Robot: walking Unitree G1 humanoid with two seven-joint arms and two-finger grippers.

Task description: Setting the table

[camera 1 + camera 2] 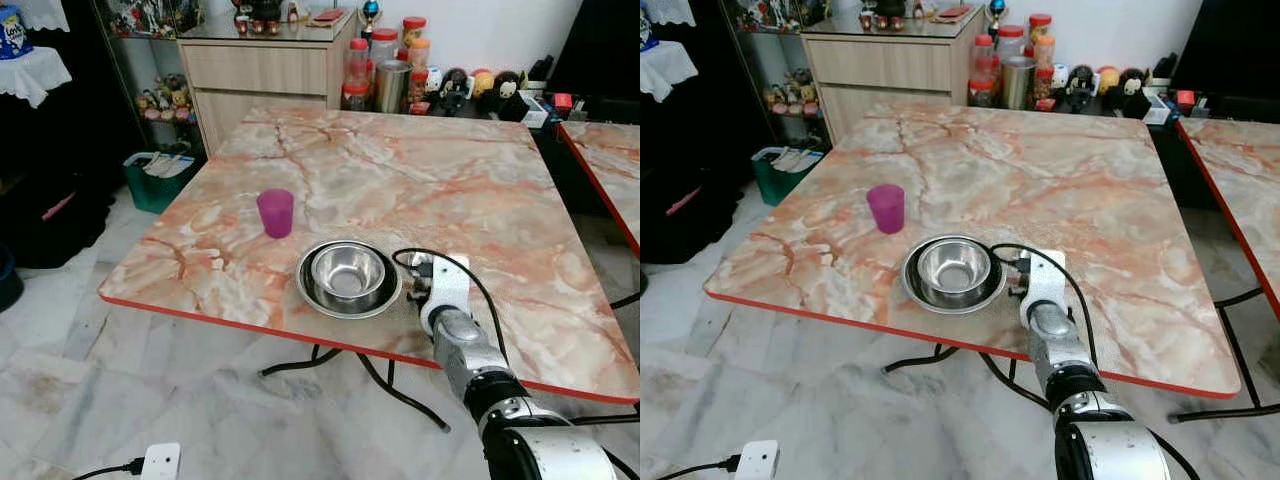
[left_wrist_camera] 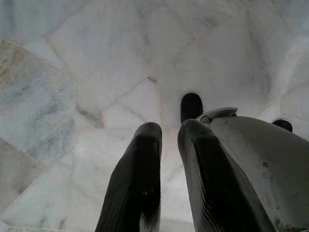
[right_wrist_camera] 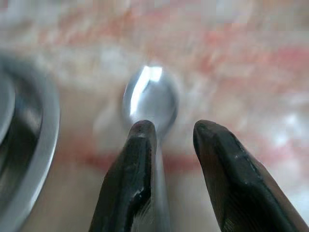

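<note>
A steel bowl [image 1: 346, 270] sits inside a steel plate [image 1: 308, 290] near the front edge of the marble table [image 1: 420, 170]. A purple cup [image 1: 275, 212] stands upright to their left. My right arm [image 1: 445, 290] reaches over the table just right of the plate. In the right wrist view a steel spoon [image 3: 149, 96] lies on the tabletop, its handle running back along one finger [image 3: 135, 159]. My right gripper [image 3: 171, 128] is open around it, with the plate's rim [image 3: 43, 145] close beside. My left gripper [image 2: 169, 128] hangs idle over the floor, fingers nearly together.
A wooden cabinet [image 1: 265, 70] and several jars [image 1: 385, 60] stand behind the table. A green basket [image 1: 155, 180] sits on the floor to the left. A second table [image 1: 610, 160] is at the right, and a white part of my left gripper is held over the marble floor.
</note>
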